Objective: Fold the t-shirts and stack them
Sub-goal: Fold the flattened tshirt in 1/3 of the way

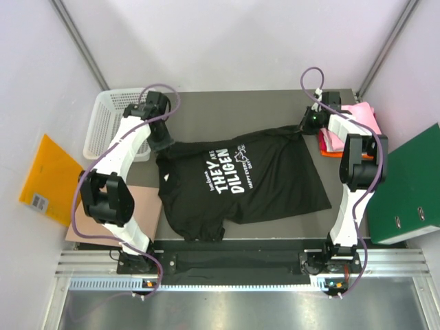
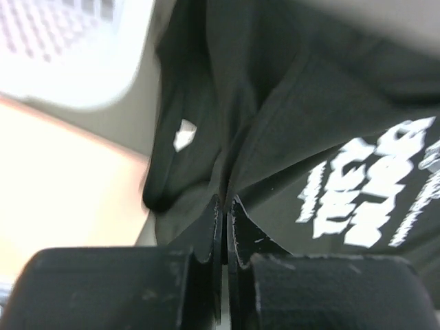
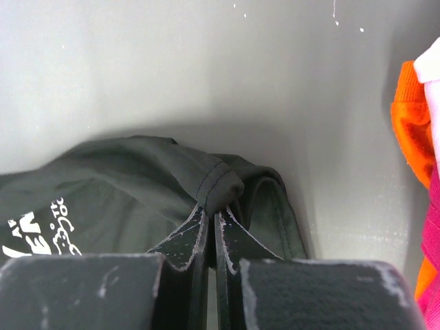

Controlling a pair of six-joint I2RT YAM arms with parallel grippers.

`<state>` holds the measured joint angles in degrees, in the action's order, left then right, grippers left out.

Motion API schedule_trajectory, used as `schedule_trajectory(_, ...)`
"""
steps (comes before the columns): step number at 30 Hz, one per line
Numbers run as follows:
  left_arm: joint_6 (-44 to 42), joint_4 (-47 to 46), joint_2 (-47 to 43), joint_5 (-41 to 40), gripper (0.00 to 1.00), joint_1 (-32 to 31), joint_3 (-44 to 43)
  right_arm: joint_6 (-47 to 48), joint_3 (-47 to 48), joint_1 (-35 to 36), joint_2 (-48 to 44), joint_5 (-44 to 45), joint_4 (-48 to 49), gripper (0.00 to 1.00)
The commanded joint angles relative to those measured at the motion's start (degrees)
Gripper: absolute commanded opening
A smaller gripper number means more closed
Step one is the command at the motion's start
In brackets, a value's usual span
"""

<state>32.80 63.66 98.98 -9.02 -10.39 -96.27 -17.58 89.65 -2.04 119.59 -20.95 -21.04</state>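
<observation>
A black t-shirt (image 1: 240,182) with white lettering lies spread out across the middle of the dark table, print side up. My left gripper (image 1: 163,146) is shut on a fold of its cloth at the shirt's upper left; in the left wrist view the fingertips (image 2: 225,201) pinch black fabric (image 2: 309,137). My right gripper (image 1: 307,126) is shut on the shirt's upper right corner, where the hemmed edge (image 3: 220,182) bunches over the closed tips (image 3: 212,212). A stack of folded pink, white and orange t-shirts (image 1: 347,130) lies just right of that gripper, with the orange t-shirt (image 3: 412,117) at the right edge of the right wrist view.
A white mesh basket (image 1: 110,120) stands at the back left, close to the left arm. A pinkish board (image 1: 103,213) lies under the shirt's left side. A green folder (image 1: 405,185) sits off the right edge, an orange envelope (image 1: 47,179) off the left.
</observation>
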Motion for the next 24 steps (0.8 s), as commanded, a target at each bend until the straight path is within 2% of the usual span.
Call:
schedule_trajectory(1, 4.38, 2.43, -7.38, 1.90, 0.00, -1.47, 10.89, 0.88, -0.35, -0.42, -2.61, -0.85, 0.82, 0.00)
schedule_trajectory(9, 9.12, 3.84, -12.58, 2.69, 0.00, -3.49, 23.92, 0.80, -1.40, -0.42, -1.64, -0.58, 0.65, 0.00)
schedule_trajectory(18, 13.17, 4.46, -7.40, 2.25, 0.00, -4.11, 30.25, 0.45, -4.21, -0.59, -9.01, -0.94, -4.09, 0.00)
schedule_trajectory(24, 14.49, 3.49, -6.95, 1.72, 0.00, -4.64, 30.71, 2.90, -11.23, -0.94, -12.01, 1.96, -7.88, 0.00)
